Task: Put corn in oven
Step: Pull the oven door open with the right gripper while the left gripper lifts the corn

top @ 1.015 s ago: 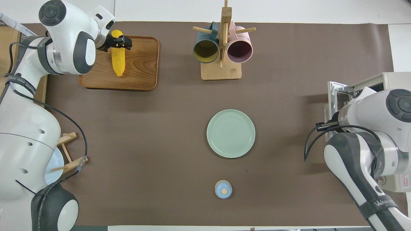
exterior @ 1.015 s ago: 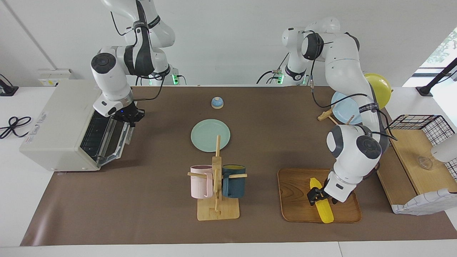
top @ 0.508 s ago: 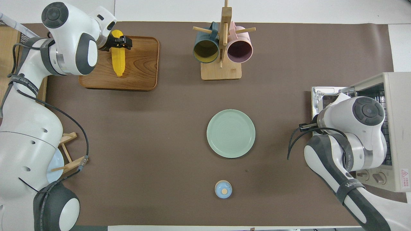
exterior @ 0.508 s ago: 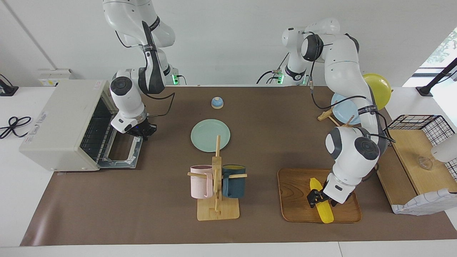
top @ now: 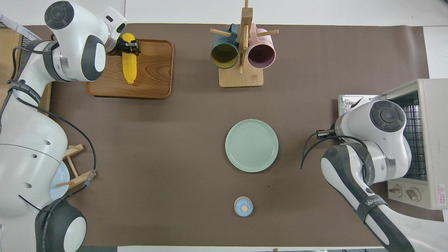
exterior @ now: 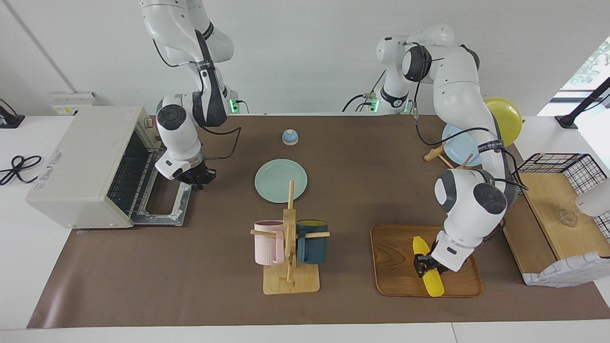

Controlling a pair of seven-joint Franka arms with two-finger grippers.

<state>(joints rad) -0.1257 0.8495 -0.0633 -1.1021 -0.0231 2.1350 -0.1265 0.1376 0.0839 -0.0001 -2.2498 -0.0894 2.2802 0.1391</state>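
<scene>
My left claw is pinched tight on the corn (lying on its tray), right claw pressed together by the oven door.

1. Grey lettering is running along the dark band on the right arm's forearm, well up the arm from the right gripper; it seems to begin "WAN", the rest unreadable.
2. A similar lettered band is wrapping the left arm, too small to read.
3. A red warning-triangle label is sitting on the oven, its print illegible.
</scene>
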